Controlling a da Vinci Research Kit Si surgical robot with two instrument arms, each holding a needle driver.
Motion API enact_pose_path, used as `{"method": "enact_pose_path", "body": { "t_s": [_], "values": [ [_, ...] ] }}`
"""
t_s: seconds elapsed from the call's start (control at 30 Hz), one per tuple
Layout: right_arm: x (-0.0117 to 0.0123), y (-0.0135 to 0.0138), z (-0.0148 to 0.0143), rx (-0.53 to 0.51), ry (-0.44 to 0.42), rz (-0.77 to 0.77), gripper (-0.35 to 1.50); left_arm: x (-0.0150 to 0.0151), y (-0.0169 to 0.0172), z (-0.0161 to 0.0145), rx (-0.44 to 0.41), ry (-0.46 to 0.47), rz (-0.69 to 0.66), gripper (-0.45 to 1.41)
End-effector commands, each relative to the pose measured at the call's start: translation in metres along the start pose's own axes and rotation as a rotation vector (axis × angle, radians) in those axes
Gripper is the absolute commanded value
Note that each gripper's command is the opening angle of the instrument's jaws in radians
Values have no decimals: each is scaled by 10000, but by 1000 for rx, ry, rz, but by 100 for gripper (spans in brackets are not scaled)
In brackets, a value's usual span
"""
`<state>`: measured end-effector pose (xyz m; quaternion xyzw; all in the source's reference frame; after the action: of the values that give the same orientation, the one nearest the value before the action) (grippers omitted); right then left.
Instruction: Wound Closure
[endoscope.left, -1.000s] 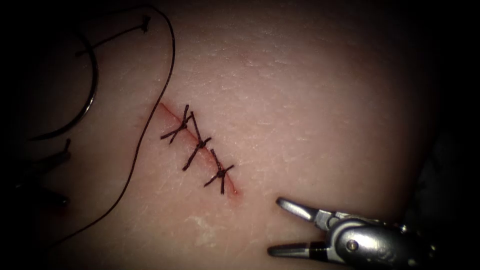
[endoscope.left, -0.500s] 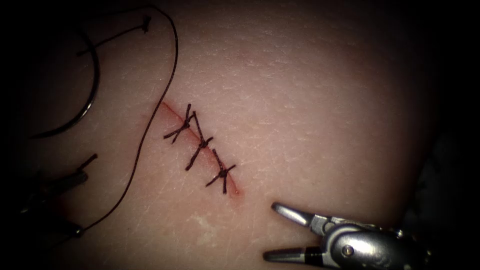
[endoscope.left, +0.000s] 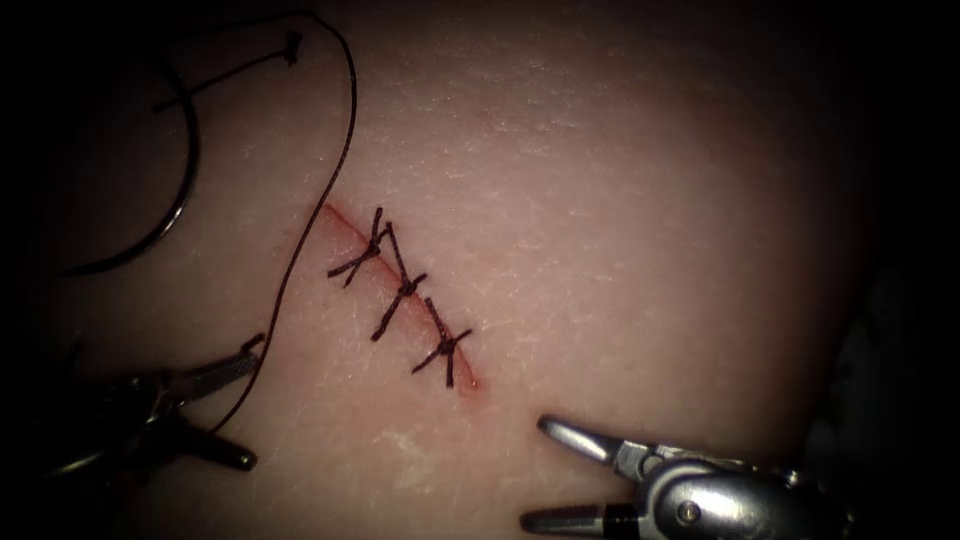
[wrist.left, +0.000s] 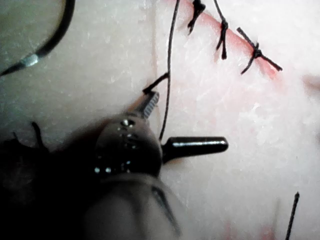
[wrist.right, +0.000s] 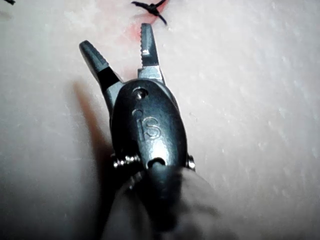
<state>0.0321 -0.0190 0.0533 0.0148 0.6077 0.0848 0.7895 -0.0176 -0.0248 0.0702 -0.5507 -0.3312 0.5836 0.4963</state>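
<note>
The cut (endoscope.left: 340, 222) runs down the tissue (endoscope.left: 620, 200) and is closed by three knotted stitches (endoscope.left: 405, 290). The curved needle (endoscope.left: 186, 195) lies free on the tissue far left of the cut, held by neither tool. Its thread (endoscope.left: 345, 130) loops down left of the cut and passes between the jaws of my left tool (endoscope.left: 248, 410), which is open and holds nothing. A short dark bit of thread sticks up at its upper jaw tip. In the left wrist view the thread (wrist.left: 170, 60) crosses the open left tool (wrist.left: 189, 120). My right tool (endoscope.left: 535, 472) is open and empty below the cut's lower end, also seen as the right tool (wrist.right: 115, 37).
A cut piece of thread with a knot (endoscope.left: 230, 68) lies at the upper left near the needle. Faint red fluid (endoscope.left: 468, 385) marks the cut's lower end. The needle (wrist.left: 55, 35) and the stitches (wrist.left: 222, 35) appear in the left wrist view.
My left tool has moved right across the tissue until its open jaws straddle the thread. The right tool has drifted slightly down and left. The needle has not moved.
</note>
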Motion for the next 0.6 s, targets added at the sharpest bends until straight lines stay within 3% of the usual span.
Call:
{"method": "enact_pose_path", "body": {
  "t_s": [0.03,0.23,0.4,0.6],
  "values": [
    [-5,-5,10,3,2,1,135,-17,-12,-2,-1,-7,-26,118],
    [-5,-6,11,0,4,7,135,-43,-24,-37,9,-14,-66,120],
    [-4,-5,13,-2,3,8,135,-57,0,-62,9,-20,-75,120],
    [-3,-7,17,-9,0,9,136,-67,42,-68,5,-24,-66,120]
  ]
}}
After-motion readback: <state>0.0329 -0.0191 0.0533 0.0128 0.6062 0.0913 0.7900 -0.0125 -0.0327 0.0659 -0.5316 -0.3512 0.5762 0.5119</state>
